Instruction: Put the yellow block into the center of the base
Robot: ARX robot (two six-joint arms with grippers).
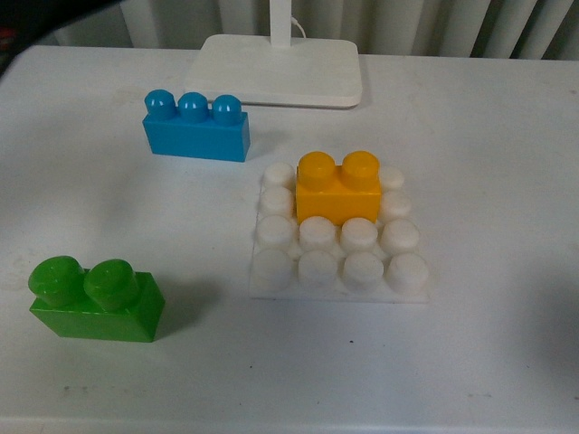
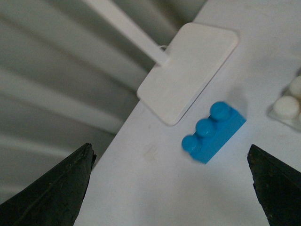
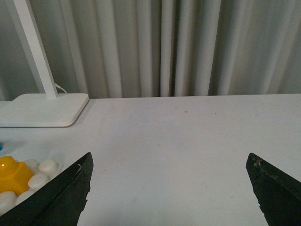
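The yellow block (image 1: 337,187), a two-stud brick, stands upright on the white studded base (image 1: 339,249), over its middle columns in the back rows. A dark, blurred part of my left arm or gripper shows at the top left corner of the front view. The right wrist view shows the block's corner (image 3: 10,173) and some base studs (image 3: 47,166) at its edge. My right gripper (image 3: 169,157) is open and empty over bare table, away from the block. My left gripper (image 2: 171,150) is open and empty above the table beside the blue brick (image 2: 214,132). A corner of the base (image 2: 289,106) shows in the left wrist view.
A blue three-stud brick (image 1: 196,125) stands behind and left of the base. A green two-stud brick (image 1: 95,298) stands at the front left. A white lamp stand (image 1: 280,68) with a pole stands at the back, before grey curtains (image 3: 178,47).
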